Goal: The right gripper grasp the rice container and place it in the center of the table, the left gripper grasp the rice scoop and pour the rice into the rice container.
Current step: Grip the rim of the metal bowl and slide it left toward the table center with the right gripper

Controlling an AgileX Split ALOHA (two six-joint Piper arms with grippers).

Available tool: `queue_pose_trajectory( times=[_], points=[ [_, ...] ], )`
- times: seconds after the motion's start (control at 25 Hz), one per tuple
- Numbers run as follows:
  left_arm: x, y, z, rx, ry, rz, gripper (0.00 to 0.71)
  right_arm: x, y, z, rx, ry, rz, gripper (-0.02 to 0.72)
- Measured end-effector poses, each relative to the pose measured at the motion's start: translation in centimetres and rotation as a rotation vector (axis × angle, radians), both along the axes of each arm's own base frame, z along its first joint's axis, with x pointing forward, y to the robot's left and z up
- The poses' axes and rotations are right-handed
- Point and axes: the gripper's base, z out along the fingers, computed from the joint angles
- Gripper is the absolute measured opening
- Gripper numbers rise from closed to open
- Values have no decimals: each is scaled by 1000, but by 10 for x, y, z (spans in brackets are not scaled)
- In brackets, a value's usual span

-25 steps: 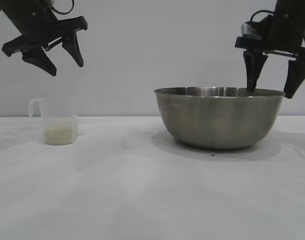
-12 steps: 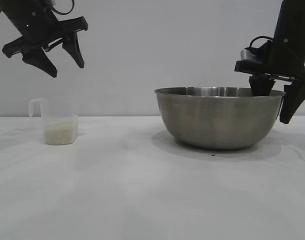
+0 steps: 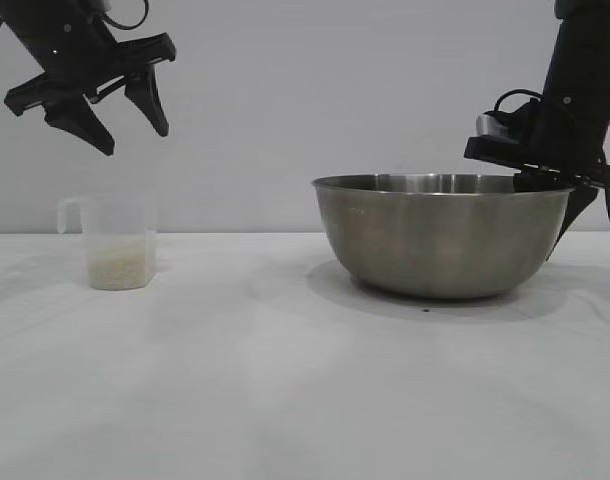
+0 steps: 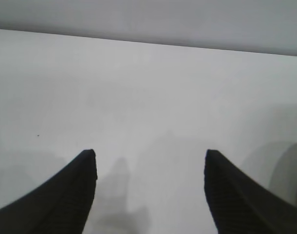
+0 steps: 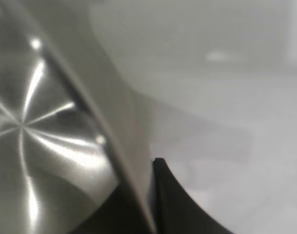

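A broad matte white tabletop (image 3: pixel 285 390) fills the near part of the exterior view, bare in front and carrying soft grey shadows under the things farther back. Two things stand on it, well apart. One small clear plastic rice scoop (image 3: pixel 113 243) stands upright toward the left, its little handle pointing left near the rim, with one low layer of white rice (image 3: pixel 117 269) settled in its bottom. One large brushed stainless-steel mixing bowl, the rice container (image 3: pixel 440 236), sits toward the right, upright, its rolled rim level.

Two black arms hang above. The left claw (image 3: pixel 130 118) is in the air above the scoop, touching nothing, its two pointed fingers spread apart and angled downward; the left wrist view shows both fingertips (image 4: pixel 70 195) wide apart over bare tabletop. The right claw (image 3: pixel 565 195) is at the far right edge of the bowl, closed on the rim: one finger (image 3: pixel 575 215) runs down outside the wall, the other is hidden inside. In the right wrist view the bowl's thin wall (image 5: pixel 114 141) passes right beside a dark finger (image 5: pixel 175 200), with the shiny inside to one side.

Behind the tabletop rises one plain pale grey wall (image 3: pixel 315 90).
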Motion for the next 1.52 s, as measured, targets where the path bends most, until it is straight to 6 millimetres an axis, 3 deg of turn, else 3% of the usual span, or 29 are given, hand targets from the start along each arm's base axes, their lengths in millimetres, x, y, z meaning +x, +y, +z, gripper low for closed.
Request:
queue_pose_trajectory(
  times=[0.36,0.6,0.64,0.68,0.84,0.96,1.08,1.52],
  points=[
    [0,0,0,0,0,0,459,-13,56,0,21,-8,122,0],
    [0,0,0,0,1,-1,459,-14,66,0,24,-29,134,0],
    [0,0,0,0,1,-1,459,-14,66,0,24,-29,133,49],
    [0,0,0,0,1,-1,459,-14,66,0,24,-29,133,49],
    [0,0,0,1,1,-2,459,-14,65,-1,10,-30,133,276],
    [0,0,0,0,5,-4,459,-14,64,-1,7,-25,131,511],
    [-1,-1,-1,-1,11,-8,459,-15,64,2,8,-19,136,645],
    [-1,-1,-1,0,17,-14,459,-22,52,56,-92,-138,171,638]
  ],
)
